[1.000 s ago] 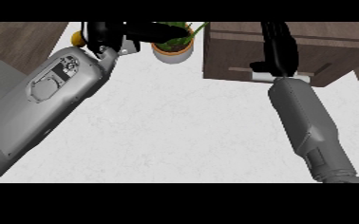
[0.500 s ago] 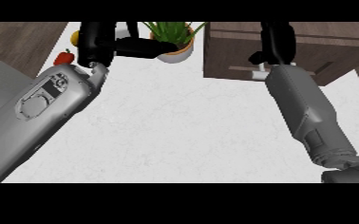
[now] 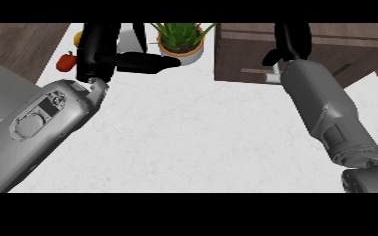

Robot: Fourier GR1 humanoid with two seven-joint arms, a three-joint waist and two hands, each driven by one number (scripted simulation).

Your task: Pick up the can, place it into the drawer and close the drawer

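- In the head view we see a white worktop (image 3: 192, 135) with a dark wooden strip at its far left and a dark brown drawer unit (image 3: 244, 55) at the upper right.
- Our left robot hand (image 3: 100, 45) comes up from the grey left forearm (image 3: 44, 125) at the left of the view. Its thumb (image 3: 148, 62) points to the right, toward the plant pot. Its fingers reach up to the top edge of the view, so we cannot tell whether they hold anything.
- Just right of this hand there is a pale upright object (image 3: 135, 37); it may be the can, but we cannot tell for sure, because the hand partly covers it.
- Our right robot hand (image 3: 291, 40) is in front of the drawer unit, above a small light handle (image 3: 272, 72). Its fingers go toward the top edge, and we cannot tell if they are wide or closed.
- The grey right forearm (image 3: 325, 110) runs from the lower right corner up to this hand.
- A green plant in a white pot (image 3: 179, 42) stands on the worktop between the two hands, near the top.
- A red pepper (image 3: 66, 61) and a yellow object (image 3: 77, 38) lie at the far left, beside the left robot hand.
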